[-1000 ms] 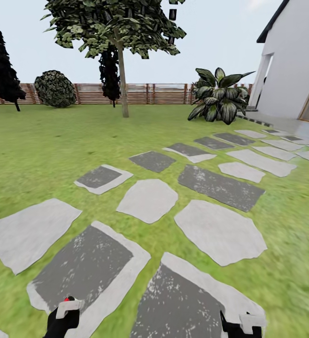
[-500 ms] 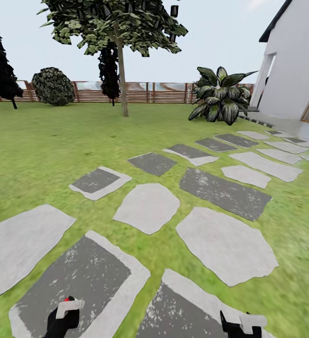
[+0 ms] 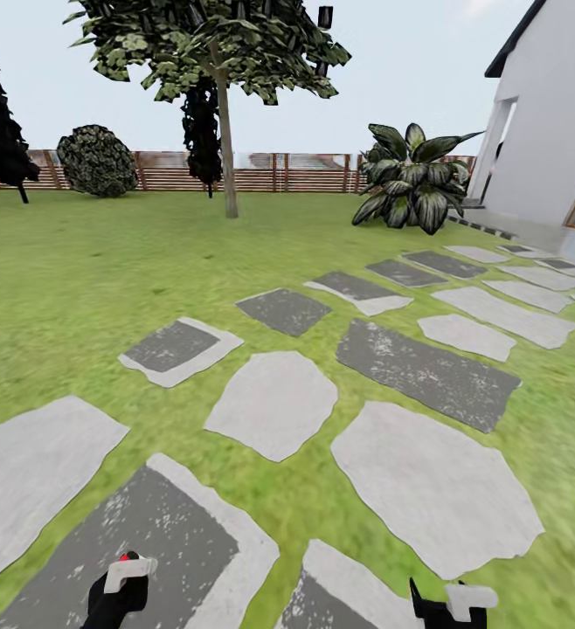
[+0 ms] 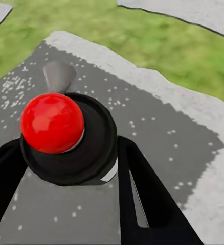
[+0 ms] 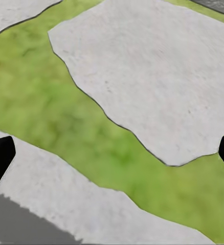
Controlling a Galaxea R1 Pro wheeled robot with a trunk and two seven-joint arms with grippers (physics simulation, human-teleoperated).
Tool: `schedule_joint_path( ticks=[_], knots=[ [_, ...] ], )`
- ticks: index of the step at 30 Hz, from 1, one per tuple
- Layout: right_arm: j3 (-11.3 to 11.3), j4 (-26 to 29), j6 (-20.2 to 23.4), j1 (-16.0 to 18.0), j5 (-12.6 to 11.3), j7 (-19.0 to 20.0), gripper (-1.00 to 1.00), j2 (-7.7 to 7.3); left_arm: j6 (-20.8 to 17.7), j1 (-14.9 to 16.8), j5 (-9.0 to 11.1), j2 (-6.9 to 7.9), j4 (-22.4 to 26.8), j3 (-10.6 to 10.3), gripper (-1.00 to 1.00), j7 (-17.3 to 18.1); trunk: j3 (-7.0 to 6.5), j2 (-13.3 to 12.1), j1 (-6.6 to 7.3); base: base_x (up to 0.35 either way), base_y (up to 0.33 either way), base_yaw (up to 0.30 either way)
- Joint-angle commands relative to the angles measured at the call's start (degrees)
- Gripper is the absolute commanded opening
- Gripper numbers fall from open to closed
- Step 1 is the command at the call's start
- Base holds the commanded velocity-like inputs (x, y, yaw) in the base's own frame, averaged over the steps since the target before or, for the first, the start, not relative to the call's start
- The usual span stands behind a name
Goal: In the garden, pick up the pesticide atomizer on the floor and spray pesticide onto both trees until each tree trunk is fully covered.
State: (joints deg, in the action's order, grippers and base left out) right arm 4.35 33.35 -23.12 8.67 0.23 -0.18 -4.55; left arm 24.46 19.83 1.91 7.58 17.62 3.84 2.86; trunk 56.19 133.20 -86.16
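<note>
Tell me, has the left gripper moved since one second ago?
Cannot tell. The left gripper keeps its place in the head view; the stones slid toward the robot, so the camera moved.

A slatted wooden fence [image 3: 287,173] is seen under pale sky. Before it a green lawn [image 3: 78,262] is spread, crossed by grey stepping stones [image 3: 274,402]; a white house [image 3: 554,131] is set right of it.

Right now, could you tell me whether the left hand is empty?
No, the left hand is closed around a black atomizer with a red knob on top.
</note>
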Motion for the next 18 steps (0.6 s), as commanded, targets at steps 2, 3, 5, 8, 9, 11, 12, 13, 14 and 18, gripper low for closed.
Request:
schedule_joint_path(
  ticks=[2, 3, 5, 8, 9, 11, 12, 13, 14, 18],
  knots=[
    [0.04, -0.04, -0.17, 0.04, 0.03, 0.00, 1.00, 0.04, 0.15, 0.03, 0.20, -0.02, -0.04, 0.25, -1.00, 0.30, 0.05, 0.02, -0.02, 0.337, 0.000, 0.000],
    [0.04, -0.04, -0.17, 0.03, 0.03, -0.03, 1.00, 0.05, 0.15, 0.03, 0.20, -0.02, -0.04, 0.25, -1.00, 0.30, 0.05, 0.02, -0.02, 0.337, 0.000, 0.000],
    [0.04, -0.04, -0.17, 0.03, 0.03, -0.03, 1.00, 0.02, 0.15, 0.03, 0.20, -0.02, -0.04, 0.27, -1.00, 0.30, 0.05, 0.02, -0.02, 0.337, 0.000, 0.000],
    [0.04, -0.04, -0.17, 0.03, 0.03, -0.02, 1.00, 0.03, 0.15, 0.03, 0.20, -0.02, -0.04, 0.25, -1.00, 0.30, 0.05, 0.02, -0.02, 0.337, 0.000, 0.000],
    [0.04, -0.04, -0.17, 0.03, 0.03, -0.02, 1.00, 0.03, 0.15, 0.03, 0.20, -0.02, -0.04, 0.25, -1.00, 0.30, 0.05, 0.02, -0.02, 0.337, 0.000, 0.000],
    [0.04, -0.04, -0.17, 0.05, 0.03, -0.01, 1.00, 0.03, 0.15, 0.03, 0.20, -0.02, -0.04, 0.26, -1.00, 0.30, 0.05, 0.02, -0.02, 0.337, 0.000, 0.000],
    [0.04, -0.04, -0.17, 0.04, 0.03, 0.00, 1.00, 0.01, 0.15, 0.03, 0.20, -0.02, -0.04, 0.25, -1.00, 0.30, 0.05, 0.02, -0.02, 0.337, 0.000, 0.000],
    [0.04, -0.04, -0.17, 0.04, 0.03, 0.00, 1.00, 0.01, 0.15, 0.03, 0.20, -0.02, -0.04, 0.25, -1.00, 0.30, 0.05, 0.02, -0.02, 0.337, 0.000, 0.000],
    [0.04, -0.04, -0.17, 0.03, 0.03, -0.01, 1.00, 0.03, 0.15, 0.03, 0.20, -0.02, -0.04, 0.26, -1.00, 0.30, 0.05, 0.02, -0.02, 0.337, 0.000, 0.000],
    [0.04, -0.04, -0.17, 0.03, 0.03, 0.00, 1.00, 0.05, 0.15, 0.03, 0.20, -0.02, -0.04, 0.25, -1.00, 0.30, 0.05, 0.02, -0.02, 0.337, 0.000, 0.000]
  ],
)
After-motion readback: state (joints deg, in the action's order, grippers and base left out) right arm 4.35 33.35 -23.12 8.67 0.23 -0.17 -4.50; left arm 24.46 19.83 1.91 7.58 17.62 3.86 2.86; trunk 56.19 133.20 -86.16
